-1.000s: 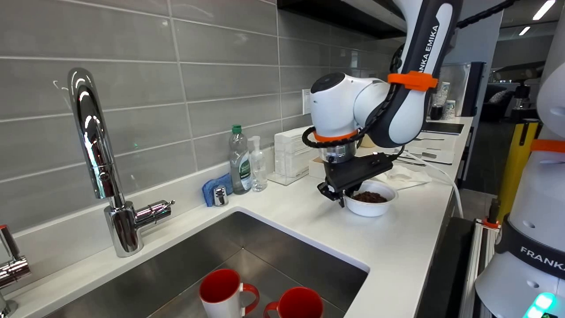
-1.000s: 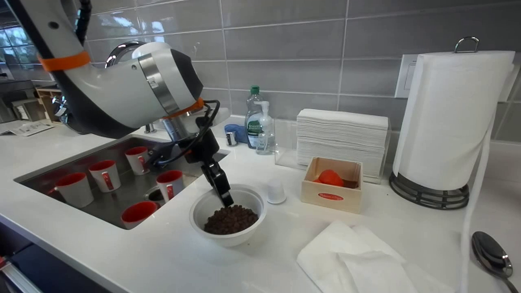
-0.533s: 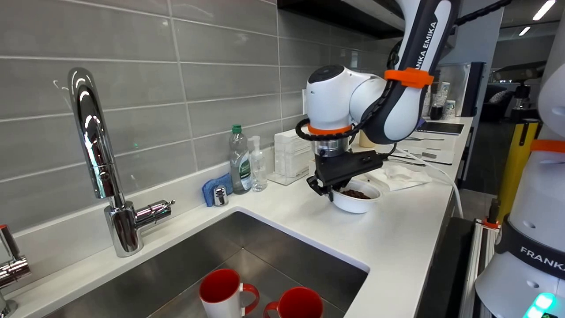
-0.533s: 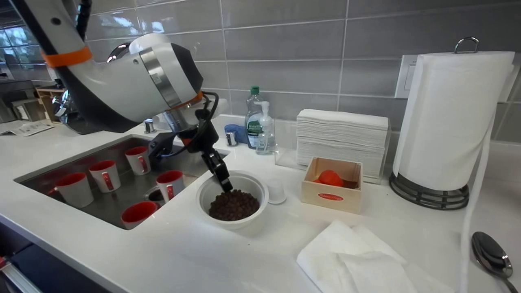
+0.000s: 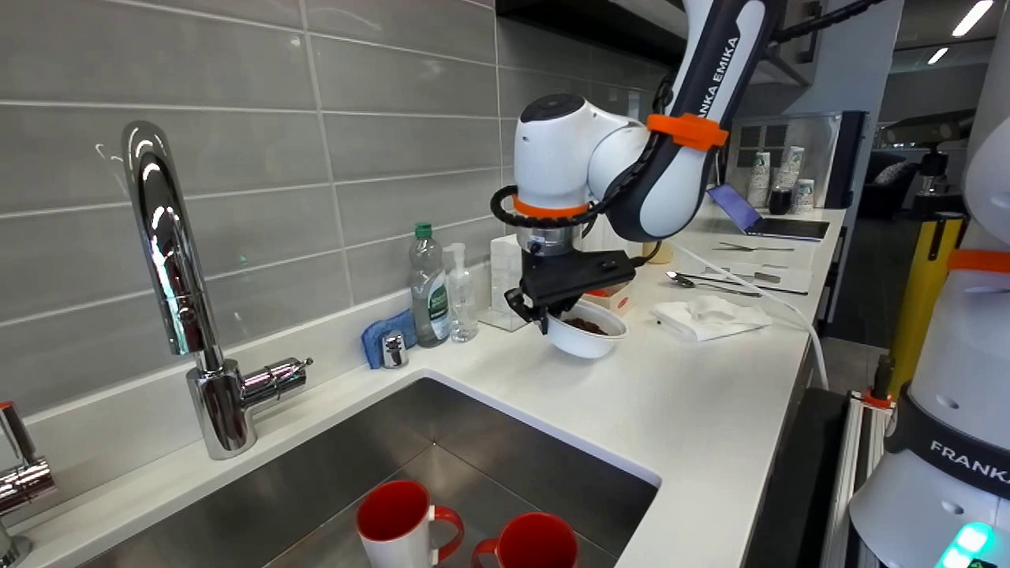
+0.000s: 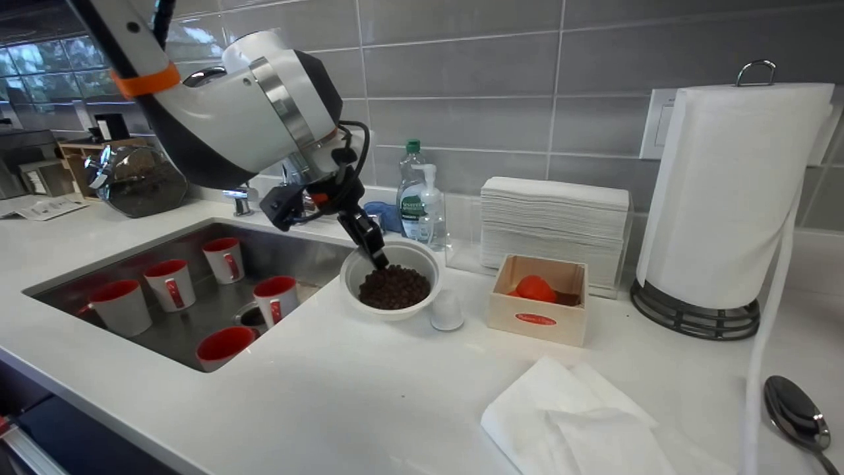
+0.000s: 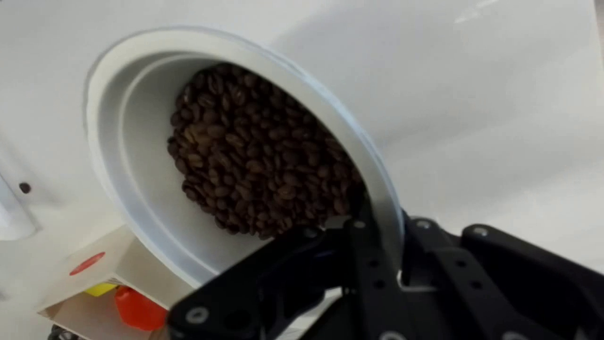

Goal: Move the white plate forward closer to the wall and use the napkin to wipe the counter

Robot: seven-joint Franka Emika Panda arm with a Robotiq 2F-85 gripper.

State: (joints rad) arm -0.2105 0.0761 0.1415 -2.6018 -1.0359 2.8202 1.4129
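Observation:
The white plate is a round bowl of dark brown beans; it shows in both exterior views (image 5: 582, 345) (image 6: 389, 313) and the wrist view (image 7: 141, 123). My gripper, in both exterior views (image 5: 544, 314) (image 6: 377, 260) and the wrist view (image 7: 384, 217), is shut on its rim, one finger inside and one outside. The bowl is tilted and appears slightly above the white counter (image 5: 671, 418) (image 6: 356, 409). The crumpled white napkin (image 5: 710, 317) (image 6: 580, 415) lies flat, apart from the bowl. The grey tiled wall (image 5: 418, 142) (image 6: 461, 72) is behind.
A small white upturned cup (image 6: 447, 315) stands right beside the bowl. A wooden box (image 6: 537, 323), a napkin stack (image 6: 554, 221), soap bottles (image 5: 430, 292) and a paper-towel roll (image 6: 738, 198) stand near the wall. The sink (image 6: 217, 290) holds several red-and-white mugs.
My gripper has carried the bowl toward the wall and a little upward, bringing it beside the small white cup. The napkin has not moved.

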